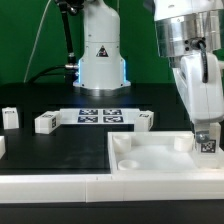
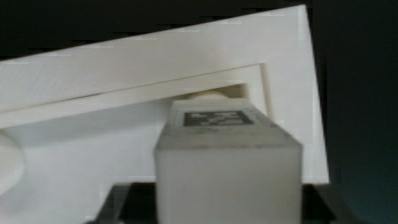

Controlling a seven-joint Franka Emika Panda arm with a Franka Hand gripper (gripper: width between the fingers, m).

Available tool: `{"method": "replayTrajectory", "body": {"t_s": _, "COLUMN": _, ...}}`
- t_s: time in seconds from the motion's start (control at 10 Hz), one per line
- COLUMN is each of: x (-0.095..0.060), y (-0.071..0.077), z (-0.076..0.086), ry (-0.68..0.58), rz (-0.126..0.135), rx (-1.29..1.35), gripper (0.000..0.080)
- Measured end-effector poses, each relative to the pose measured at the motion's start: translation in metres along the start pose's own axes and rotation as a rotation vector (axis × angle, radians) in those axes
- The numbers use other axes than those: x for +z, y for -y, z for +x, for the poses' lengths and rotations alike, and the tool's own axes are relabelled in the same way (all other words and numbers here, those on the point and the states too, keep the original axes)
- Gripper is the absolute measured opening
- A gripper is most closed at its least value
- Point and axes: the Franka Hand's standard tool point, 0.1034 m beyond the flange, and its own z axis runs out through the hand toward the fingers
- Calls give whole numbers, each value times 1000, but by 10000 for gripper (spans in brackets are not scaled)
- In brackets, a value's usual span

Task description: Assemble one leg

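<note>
My gripper (image 1: 204, 140) is shut on a leg (image 1: 207, 141), a small white post with a black-and-white tag, held upright over the right front corner of the white tabletop (image 1: 160, 158). In the wrist view the leg (image 2: 222, 150) fills the space between my dark fingers (image 2: 128, 205), and its far end meets the corner of the tabletop (image 2: 160, 65). I cannot tell whether it sits in a socket. A round corner socket (image 1: 121, 145) shows at the tabletop's left rear.
Loose white legs lie on the black table: one (image 1: 10, 117) at the far left, one (image 1: 45, 122) beside it, one (image 1: 144, 121) behind the tabletop. The marker board (image 1: 100, 115) lies before the arm's base (image 1: 100, 60). A white frame (image 1: 60, 185) borders the front.
</note>
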Motion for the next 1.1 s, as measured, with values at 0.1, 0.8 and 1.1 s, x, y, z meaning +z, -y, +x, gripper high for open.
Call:
{"method": "replayTrajectory", "body": {"t_s": 0.1, "x": 1, "y": 2, "z": 1, "ry": 0, "rz": 1, "rx": -66, "gripper": 544}}
{"method": "replayTrajectory", "body": {"t_s": 0.8, "x": -4, "y": 7, "z": -11, "ry": 27, "rz": -76, "rx": -855, "gripper": 649}}
{"method": "replayTrajectory", "body": {"t_s": 1.1, "x": -5, "y": 7, "z": -12, "ry": 3, "rz": -109, "rx": -1201, "gripper": 649}}
